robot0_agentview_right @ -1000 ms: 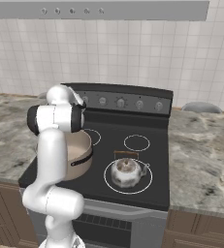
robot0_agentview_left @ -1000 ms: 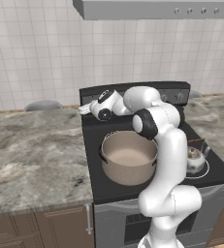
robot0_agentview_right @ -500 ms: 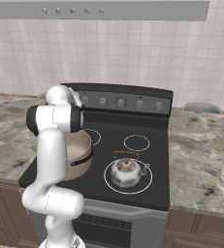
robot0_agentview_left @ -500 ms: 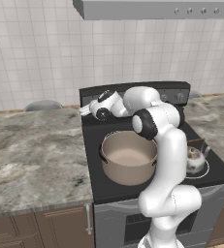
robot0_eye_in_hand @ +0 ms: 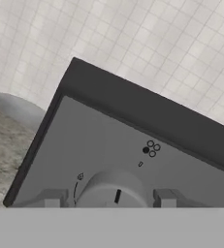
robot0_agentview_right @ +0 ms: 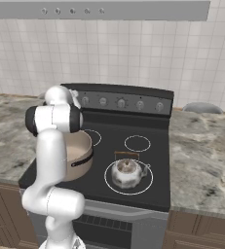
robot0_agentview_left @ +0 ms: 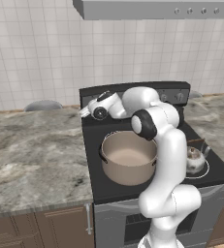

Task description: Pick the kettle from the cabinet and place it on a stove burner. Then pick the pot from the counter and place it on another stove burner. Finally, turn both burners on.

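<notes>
Showing as glossy black glass on the stove [robot0_agentview_right: 109, 160] top, with a matt grey back panel [robot0_eye_in_hand: 133, 155] and smooth grey plastic knob [robot0_eye_in_hand: 112, 190] right before the hand; gleaming as polished silver metal on the kettle [robot0_agentview_right: 127, 172]; looking like satin beige metal on the pot [robot0_agentview_left: 129, 157]; appearing as veined polished marble on the counter [robot0_agentview_left: 31, 150], glazed white tile [robot0_agentview_left: 45, 53] behind

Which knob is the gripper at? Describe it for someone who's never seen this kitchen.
Start at the black stove and go up to its raised back panel with the row of grey round knobs. It is the leftmost knob, at the panel's end near the counter. The open gripper straddles it, unlike the free knobs to its right.
</notes>
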